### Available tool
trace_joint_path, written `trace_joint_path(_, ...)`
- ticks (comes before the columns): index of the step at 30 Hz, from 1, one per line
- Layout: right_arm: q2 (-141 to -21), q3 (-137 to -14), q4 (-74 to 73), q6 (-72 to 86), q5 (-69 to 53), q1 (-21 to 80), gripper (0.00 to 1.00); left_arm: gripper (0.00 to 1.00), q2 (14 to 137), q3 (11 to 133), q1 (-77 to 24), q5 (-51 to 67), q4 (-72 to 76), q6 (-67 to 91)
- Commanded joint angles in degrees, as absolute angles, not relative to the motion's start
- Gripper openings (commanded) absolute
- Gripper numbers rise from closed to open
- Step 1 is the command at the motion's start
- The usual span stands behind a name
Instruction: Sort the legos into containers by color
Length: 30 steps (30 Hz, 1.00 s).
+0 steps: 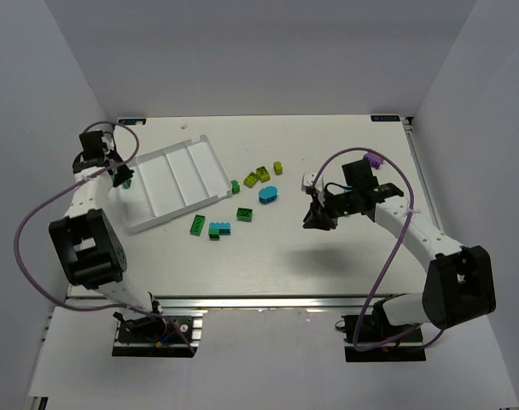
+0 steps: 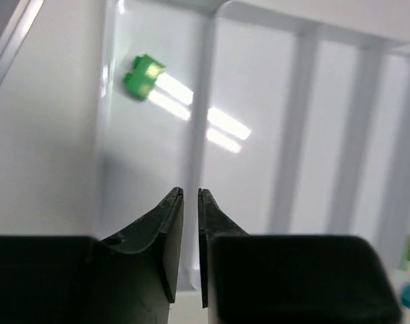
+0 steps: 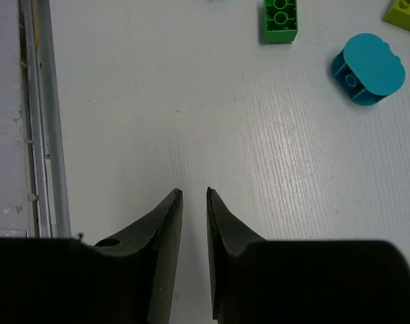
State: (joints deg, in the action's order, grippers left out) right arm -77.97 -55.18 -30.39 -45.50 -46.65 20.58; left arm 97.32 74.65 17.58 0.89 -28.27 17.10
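Note:
The white tray (image 1: 178, 171) lies at the left of the table. One green brick (image 2: 143, 75) lies in its leftmost compartment and also shows in the top view (image 1: 125, 182). My left gripper (image 2: 190, 196) hovers over that end of the tray (image 2: 252, 169), its jaws a narrow slit apart and empty; it shows at the tray's left end in the top view (image 1: 123, 173). Green (image 1: 245, 213), cyan (image 1: 268, 195) and yellow-green (image 1: 253, 178) bricks lie loose right of the tray. My right gripper (image 1: 316, 219) hangs over bare table, nearly shut and empty (image 3: 193, 192), short of a green brick (image 3: 280, 20) and a cyan brick (image 3: 365, 69).
More loose bricks lie near the tray's front edge: a green one (image 1: 195, 225) and a cyan-and-green pair (image 1: 219, 229). White walls enclose the table on three sides. A metal rail (image 3: 43, 115) runs along the table edge in the right wrist view.

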Motion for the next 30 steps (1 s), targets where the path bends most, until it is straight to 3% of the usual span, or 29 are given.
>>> trace_joint_path(1, -77.9, -56.2, -31.4, -46.3, -48.2, 20.2, 0.27, 0.26, 88.6, 70.4, 16.3, 11.2, -25.1, 21.8)
trace_joint_path(4, -78.4, -56.8, -32.0, -45.8, -48.4, 20.2, 0.41, 0.33, 85.0, 66.3, 7.0, 14.5, -24.9, 21.4)
trace_joint_path(5, -78.7, -57.7, -32.5, -45.4, -48.3, 20.2, 0.49, 0.39, 84.6, 65.6, 2.0, 14.5, -25.2, 21.3)
trace_joint_path(6, -79.1, -58.4, -33.7, -45.2, -48.3, 20.1, 0.70, 0.44, 83.4, 63.7, 0.0, 14.9, -25.1, 21.4)
trace_joint_path(9, -79.7, -59.4, -34.5, -44.6, -47.5, 20.1, 0.86, 0.65, 81.4, 61.6, -6.4, 13.8, -25.7, 20.7)
trace_joint_path(13, -79.3, -59.3, -34.4, -44.2, -47.5, 19.8, 0.83, 0.72, 80.8, 59.5, -9.9, 12.3, -27.8, 18.5)
trace_joint_path(15, -79.3, -59.5, -34.7, -44.2, -47.9, 19.7, 0.76, 0.71, 81.4, 58.7, -11.8, 12.0, -28.1, 17.8)
trace_joint_path(20, -80.2, -60.8, -38.1, -45.6, -48.9, 19.4, 0.41, 0.67, 85.1, 57.2, -16.8, 2.7, -29.4, 16.8)
trace_joint_path(21, -80.3, -61.0, -38.5, -45.8, -49.0, 19.3, 0.39, 0.67, 85.5, 57.0, -17.2, 1.6, -29.3, 16.8)
trace_joint_path(24, -79.9, -61.0, -38.8, -46.1, -48.6, 19.2, 0.38, 0.67, 87.5, 56.4, -18.4, -2.5, -29.3, 16.9)
trace_joint_path(30, -79.5, -60.8, -38.4, -45.7, -48.0, 18.9, 0.49, 0.67, 89.6, 55.5, -18.7, -6.9, -27.8, 17.3)
